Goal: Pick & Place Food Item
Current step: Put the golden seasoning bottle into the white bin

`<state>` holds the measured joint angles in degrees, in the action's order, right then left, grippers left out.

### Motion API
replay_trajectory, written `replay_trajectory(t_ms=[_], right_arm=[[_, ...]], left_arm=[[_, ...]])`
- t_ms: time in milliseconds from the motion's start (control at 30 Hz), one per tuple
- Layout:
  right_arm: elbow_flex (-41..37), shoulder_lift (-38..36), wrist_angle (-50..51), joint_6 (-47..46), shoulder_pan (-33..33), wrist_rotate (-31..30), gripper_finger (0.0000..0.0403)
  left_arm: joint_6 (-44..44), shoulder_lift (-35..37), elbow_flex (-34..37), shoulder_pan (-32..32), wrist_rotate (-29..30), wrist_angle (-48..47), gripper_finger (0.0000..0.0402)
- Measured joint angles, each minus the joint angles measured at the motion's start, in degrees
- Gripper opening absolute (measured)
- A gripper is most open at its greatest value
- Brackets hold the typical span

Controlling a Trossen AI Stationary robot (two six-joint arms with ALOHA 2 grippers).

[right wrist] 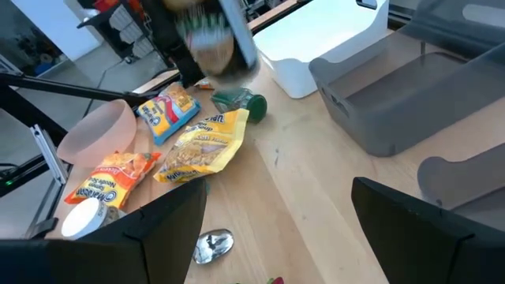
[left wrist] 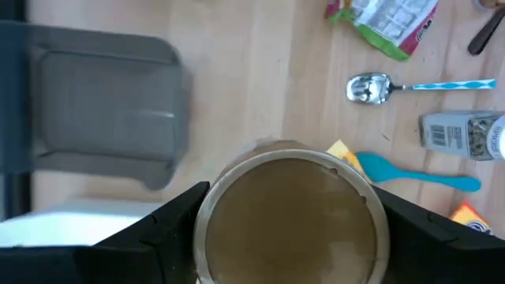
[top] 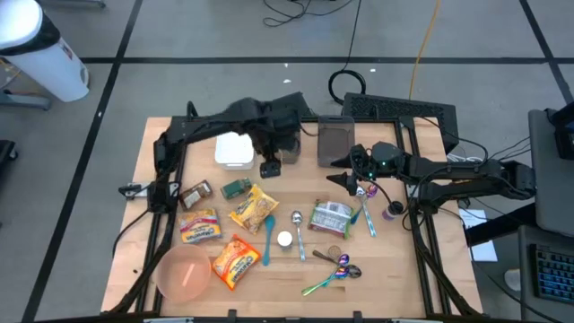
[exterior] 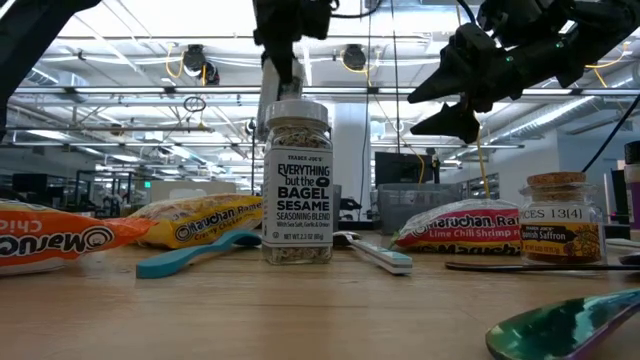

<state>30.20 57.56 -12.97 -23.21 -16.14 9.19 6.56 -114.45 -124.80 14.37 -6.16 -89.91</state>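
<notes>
High view first: your left gripper point(top: 269, 161) is out over the far middle of the tabletop point(top: 395, 269), just right of the white container point(top: 233, 150) and left of the grey bin point(top: 336, 141). Look at the left wrist view and there's your item: the brown-lidded jar point(left wrist: 288, 213) sits squarely between the two dark fingers point(left wrist: 162, 237), one pressed on each side. That's a grip, and a wide one, with the jaws spread round the jar's body. From the right wrist view the jar hangs in that gripper above the wood, clear of the packets below it. The yellow ramen packet point(top: 252, 208) and the small green tin point(top: 237, 187) lie just nearer on the tabletop, with the teal spoon point(top: 268, 238) nearer again.

Now your right gripper point(top: 345, 179): it hovers over the right side, beside the grey bin's near corner, jaws spread wide with nothing in them. The lime chili shrimp packet point(top: 330, 218) lies just near of it. Low view confirms both grippers are up off the surface, and the bagel seasoning jar point(exterior: 297, 180) stands upright on the wood below the left one.
</notes>
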Motion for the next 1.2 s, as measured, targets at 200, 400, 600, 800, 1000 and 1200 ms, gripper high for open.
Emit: replay_trajectory(t_ms=[200, 400, 600, 800, 1000, 1200], right_arm=[[0.0, 0.0, 0.0, -0.5, 0.0, 0.0, 0.0313], [0.0, 0.0, -0.1, -1.6, 0.0, 0.0, 0.0313], [0.0, 0.0, 0.0, -3.0, 0.0, 0.0, 0.0313], [0.0, 0.0, 0.0, -3.9, 0.1, 0.0, 0.0313], [0.0, 0.0, 0.0, -4.6, 0.1, 0.0, 0.0313], [0.0, 0.0, 0.0, -4.6, 0.1, -0.1, 0.0313]], left_arm=[[-1.9, 4.3, -3.3, 3.9, 1.4, 0.0, 0.0278], [-5.8, 10.4, -3.3, 9.7, 5.5, -0.2, 0.0278], [-6.6, 16.9, -3.2, 14.5, 8.1, -0.1, 0.0278], [-7.9, 23.6, -1.3, 17.8, 8.4, 0.0, 0.0278], [-10.6, 31.2, 9.7, 18.3, 9.1, -0.1, 0.0278], [-15.3, 39.0, 23.8, 17.3, 9.2, 0.6, 0.0278]])
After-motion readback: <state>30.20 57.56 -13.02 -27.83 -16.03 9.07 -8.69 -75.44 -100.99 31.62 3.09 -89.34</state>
